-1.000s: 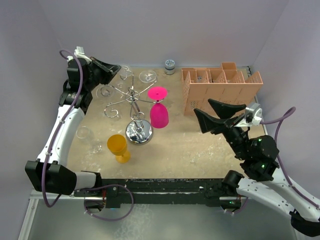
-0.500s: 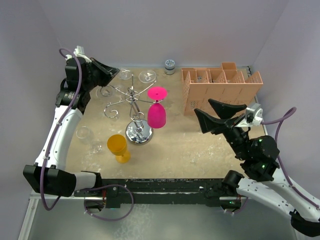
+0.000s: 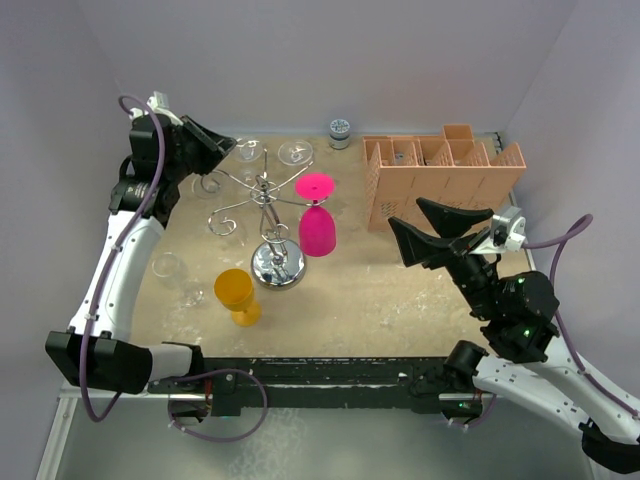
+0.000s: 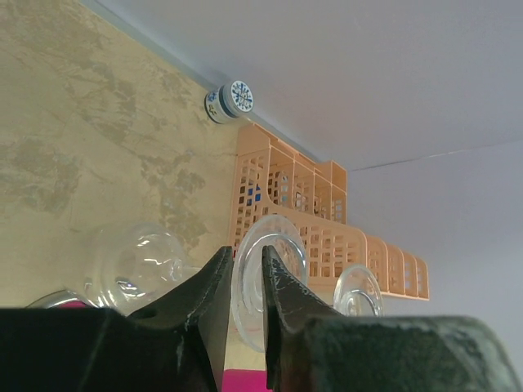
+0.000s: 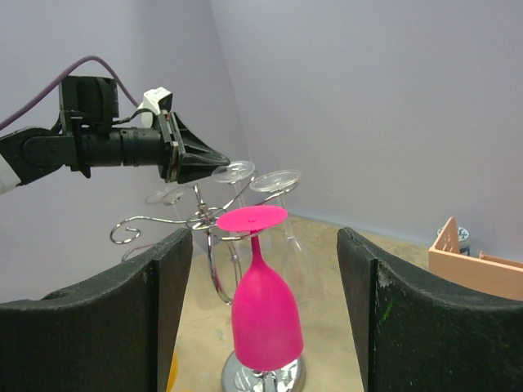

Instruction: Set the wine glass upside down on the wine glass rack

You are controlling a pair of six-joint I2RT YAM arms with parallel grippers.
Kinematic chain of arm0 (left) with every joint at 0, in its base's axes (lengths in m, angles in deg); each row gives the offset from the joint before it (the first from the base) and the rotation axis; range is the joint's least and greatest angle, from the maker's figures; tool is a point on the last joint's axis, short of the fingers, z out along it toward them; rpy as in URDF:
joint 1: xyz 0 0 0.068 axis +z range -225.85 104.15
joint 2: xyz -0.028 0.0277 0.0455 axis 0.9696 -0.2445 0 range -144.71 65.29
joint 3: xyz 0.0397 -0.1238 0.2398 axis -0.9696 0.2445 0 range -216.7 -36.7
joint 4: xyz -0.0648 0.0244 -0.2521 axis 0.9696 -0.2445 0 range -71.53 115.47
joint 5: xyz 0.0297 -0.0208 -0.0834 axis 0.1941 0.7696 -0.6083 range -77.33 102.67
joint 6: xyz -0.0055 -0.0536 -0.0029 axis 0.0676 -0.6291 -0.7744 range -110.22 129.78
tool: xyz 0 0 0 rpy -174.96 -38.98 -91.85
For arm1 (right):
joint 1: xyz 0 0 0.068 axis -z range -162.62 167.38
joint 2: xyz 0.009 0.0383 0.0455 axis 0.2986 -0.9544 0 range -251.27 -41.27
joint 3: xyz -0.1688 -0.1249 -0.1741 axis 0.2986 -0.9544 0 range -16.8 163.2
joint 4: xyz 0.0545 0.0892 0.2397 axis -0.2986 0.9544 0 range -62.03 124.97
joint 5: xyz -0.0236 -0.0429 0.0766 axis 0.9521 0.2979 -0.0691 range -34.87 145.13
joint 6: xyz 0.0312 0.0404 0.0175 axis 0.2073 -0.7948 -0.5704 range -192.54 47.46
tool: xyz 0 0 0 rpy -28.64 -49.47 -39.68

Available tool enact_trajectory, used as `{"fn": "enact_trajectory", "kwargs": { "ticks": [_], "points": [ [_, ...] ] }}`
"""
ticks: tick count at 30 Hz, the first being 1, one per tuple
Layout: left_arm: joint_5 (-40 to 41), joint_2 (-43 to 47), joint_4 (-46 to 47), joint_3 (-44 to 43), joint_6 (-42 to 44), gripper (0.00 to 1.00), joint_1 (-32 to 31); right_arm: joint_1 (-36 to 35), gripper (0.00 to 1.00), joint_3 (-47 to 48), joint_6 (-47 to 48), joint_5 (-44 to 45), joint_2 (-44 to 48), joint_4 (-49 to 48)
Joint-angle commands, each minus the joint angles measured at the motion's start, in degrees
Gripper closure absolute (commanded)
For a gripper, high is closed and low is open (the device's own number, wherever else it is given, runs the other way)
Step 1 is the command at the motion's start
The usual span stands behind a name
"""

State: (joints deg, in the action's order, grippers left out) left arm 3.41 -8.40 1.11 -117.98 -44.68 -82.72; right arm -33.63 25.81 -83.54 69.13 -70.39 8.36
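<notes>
The silver wire wine glass rack point(image 3: 268, 205) stands on its round mirrored base point(image 3: 278, 266) left of centre; it also shows in the right wrist view point(image 5: 204, 220). A pink glass point(image 3: 318, 228) hangs upside down from a front arm. My left gripper point(image 3: 226, 148) is at the rack's back left, starting to open on the foot disc point(image 4: 274, 253) of a clear wine glass whose bowl point(image 4: 135, 265) points away. A second clear foot point(image 3: 295, 152) rests on a back arm. My right gripper point(image 3: 405, 215) is open and empty, right of the rack, facing the pink glass point(image 5: 265, 314).
An orange glass point(image 3: 236, 295) stands upright in front of the rack. A clear glass point(image 3: 178, 275) stands upright at the left. An orange-pink slotted box point(image 3: 440, 170) stands at the back right. A small patterned jar point(image 3: 340, 132) stands by the back wall.
My left gripper has shifted slightly with the clear glass near the rack's back arm. The pink glass has swayed a little. The right arm has not moved.
</notes>
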Motion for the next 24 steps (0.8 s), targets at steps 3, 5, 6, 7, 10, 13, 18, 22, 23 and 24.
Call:
{"fn": "enact_trajectory", "kwargs": {
  "ticks": [3, 5, 6, 7, 10, 13, 18, 22, 23, 24],
  "points": [
    [0.96, 1.91, 0.99, -3.15, 2.18, 0.78, 0.11, -0.15, 0.27, 0.53, -0.66, 0.06, -0.13, -2.62],
    [1.16, 2.15, 1.3, -3.04, 2.43, 0.75, 0.11, -0.15, 0.27, 0.51, -0.67, 0.06, -0.14, -2.6],
    [1.17, 2.39, 1.71, -2.83, 2.49, 0.74, 0.11, -0.15, 0.27, 0.57, -0.67, 0.06, -0.08, -2.54],
    [1.28, 2.61, 2.09, -2.76, 2.58, 0.72, 0.11, -0.15, 0.27, 0.61, -0.7, 0.06, -0.06, -2.53],
    [1.63, 2.83, 2.21, -3.28, 2.83, 0.7, 0.11, -0.15, 0.27, 0.68, -0.9, 0.06, 0.03, -2.36],
    [1.59, 2.7, 2.22, -4.15, 3.09, 0.68, 0.11, -0.15, 0.27, 0.67, -1.13, 0.06, 0.13, -2.27],
    [1.95, 2.38, 1.15, -6.21, 4.83, 0.61, 0.11, -0.19, 0.27, 0.72, -1.44, 0.23, 0.04, -1.96],
    [5.46, 1.93, -3.56, -9.28, 8.54, 0.55, 0.19, -0.15, 0.27, 1.75, -2.24, 1.3, -0.68, -0.73],
    [6.94, 1.9, -5.27, -10.12, 9.95, 0.53, 0.26, -0.15, 0.27, 2.16, -2.61, 1.78, -0.94, -0.09],
    [8.6, 1.96, -7.15, -11.0, 11.42, 0.52, 0.28, -0.15, 0.27, 2.53, -3.09, 2.46, -1.13, 0.72]
  ]
}}
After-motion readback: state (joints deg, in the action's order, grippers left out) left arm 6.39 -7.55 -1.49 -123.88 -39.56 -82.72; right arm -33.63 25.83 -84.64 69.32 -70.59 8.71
